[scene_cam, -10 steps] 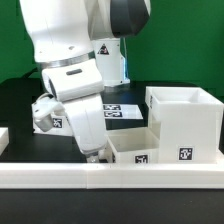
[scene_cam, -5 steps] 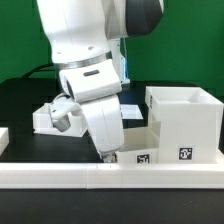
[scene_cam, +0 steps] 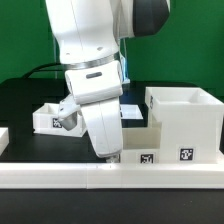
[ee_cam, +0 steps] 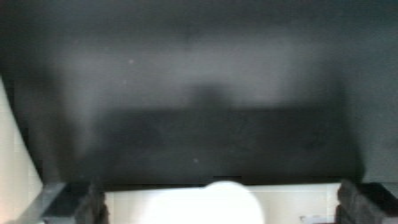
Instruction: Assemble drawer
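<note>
The big hollow white casing (scene_cam: 185, 122) stands at the exterior view's right, tag on its front. One small open-top tray (scene_cam: 52, 117) lies at the exterior view's left. The second small tray (scene_cam: 143, 152) sits just left of the casing, mostly in view beside my arm. My gripper (scene_cam: 108, 155) is low at that tray's left end. In the wrist view the fingers (ee_cam: 71, 205) stand wide apart at the frame's edges, with a white tray part (ee_cam: 160, 208) and a rounded white bump (ee_cam: 222, 195) between them. The gripper (ee_cam: 217, 212) is open; contact with the tray is unclear.
A long low white rail (scene_cam: 60, 178) runs along the front. The marker board (scene_cam: 133, 108) lies behind my arm on the black table (scene_cam: 25, 100). A white piece (scene_cam: 3, 137) shows at the exterior view's left edge.
My arm has moved toward the exterior view's right, to the left end of the tray beside the casing. The left tray has come further into view.
</note>
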You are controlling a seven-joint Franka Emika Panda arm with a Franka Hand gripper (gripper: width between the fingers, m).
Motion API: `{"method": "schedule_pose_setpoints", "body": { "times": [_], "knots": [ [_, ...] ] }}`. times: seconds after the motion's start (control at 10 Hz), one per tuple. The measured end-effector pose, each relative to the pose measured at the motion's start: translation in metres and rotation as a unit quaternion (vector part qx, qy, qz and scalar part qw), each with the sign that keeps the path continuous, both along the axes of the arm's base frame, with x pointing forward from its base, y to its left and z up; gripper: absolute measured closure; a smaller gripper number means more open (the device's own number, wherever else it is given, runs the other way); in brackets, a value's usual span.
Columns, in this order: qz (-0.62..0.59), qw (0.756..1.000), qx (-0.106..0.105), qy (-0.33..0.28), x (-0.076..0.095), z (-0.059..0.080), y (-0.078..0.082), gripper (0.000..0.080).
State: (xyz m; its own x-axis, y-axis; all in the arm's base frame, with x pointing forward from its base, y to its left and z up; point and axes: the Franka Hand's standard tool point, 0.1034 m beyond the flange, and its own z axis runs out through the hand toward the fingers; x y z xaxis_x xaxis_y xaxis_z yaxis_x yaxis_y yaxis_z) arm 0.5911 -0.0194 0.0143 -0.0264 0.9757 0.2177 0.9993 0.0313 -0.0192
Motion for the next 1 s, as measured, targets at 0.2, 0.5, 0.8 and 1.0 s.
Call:
{"method": "schedule_pose_setpoints", "body": {
  "times": [0.2, 0.5, 0.8, 1.0],
  "knots": [
    [-0.009, 1.0, 0.0, 0.001, -0.0016, -0.0014, 0.0016, 0.0151],
    [-0.054, 0.999, -0.005, 0.006, -0.0076, -0.0047, 0.0084, 0.0151],
    [-0.053, 0.999, -0.014, 0.005, -0.0064, -0.0045, 0.0088, 0.0151],
    [-0.024, 0.999, -0.021, -0.005, -0.0035, -0.0048, 0.0064, 0.0151]
  ]
}}
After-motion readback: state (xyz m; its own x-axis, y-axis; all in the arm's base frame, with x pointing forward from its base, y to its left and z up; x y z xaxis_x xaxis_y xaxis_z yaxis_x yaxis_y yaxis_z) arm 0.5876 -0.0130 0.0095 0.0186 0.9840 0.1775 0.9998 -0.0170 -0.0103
